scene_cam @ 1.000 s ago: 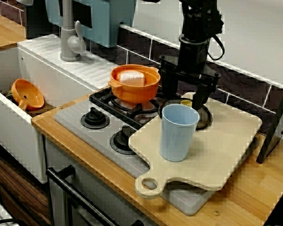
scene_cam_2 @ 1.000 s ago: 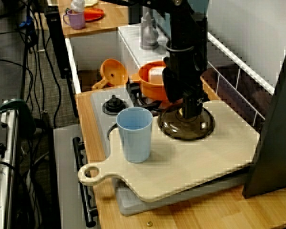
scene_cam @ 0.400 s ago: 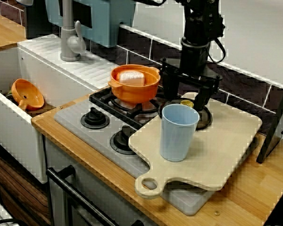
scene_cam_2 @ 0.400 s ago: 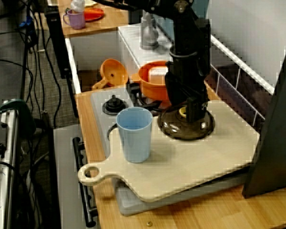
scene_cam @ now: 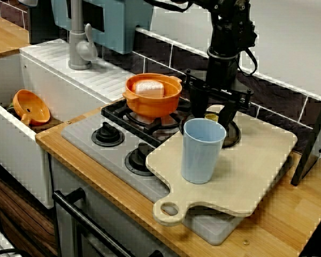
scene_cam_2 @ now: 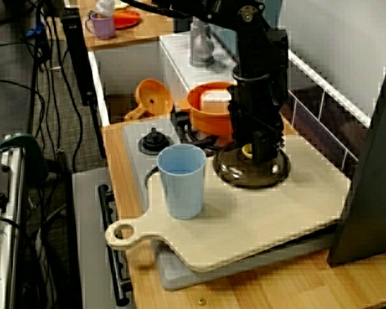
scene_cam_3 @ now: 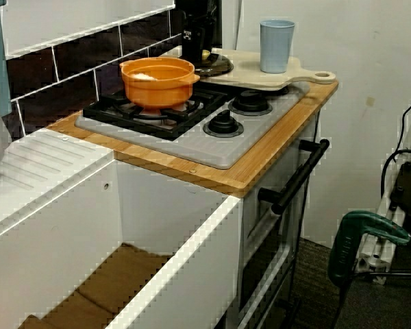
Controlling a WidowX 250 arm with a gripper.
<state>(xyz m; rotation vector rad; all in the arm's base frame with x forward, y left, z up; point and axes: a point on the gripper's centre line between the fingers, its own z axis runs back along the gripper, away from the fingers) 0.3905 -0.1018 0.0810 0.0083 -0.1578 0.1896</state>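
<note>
Straight beneath my pincer (scene_cam: 212, 110), at the dead centre of the clock: one glass lid (scene_cam: 231, 134), dark and smoky, round, lying flat.

- Clock convention: front view, twelve toward the tiled wall, six toward the counter's near edge.
- Key relation: the lid's yellow knob (scene_cam: 211, 116) sits directly below the gap between my fingers (scene_cam: 227, 110). No offset to either side shows in the front view. The side view agrees: knob (scene_cam_2: 247, 151) just under the pincer (scene_cam_2: 252, 143).
- Pincer state: jaws apart, one finger toward nine, the other toward three, bracketing the knob and closed on nothing. I cannot tell whether either finger touches it.
- Long axis: none; the lid (scene_cam_2: 244, 172) is circular, so the small, upright, central knob is its only handle.
- Arm: mine is the only one, coming down near vertical from twelve.
- Lid location: far corner of the pale wooden cutting board (scene_cam: 257, 160), toward the wall, its rim flush on the wood.
- Appearance: tinted see-through dome with a darker rim.

Neighbours:
- Blue cup (scene_cam: 202, 151): upright on the same board, at seven, near the lid but apart.
- Orange pot (scene_cam: 150, 104): on the hob (scene_cam: 83, 131), at nine to ten, with a white block (scene_cam: 148, 88) inside.
</note>
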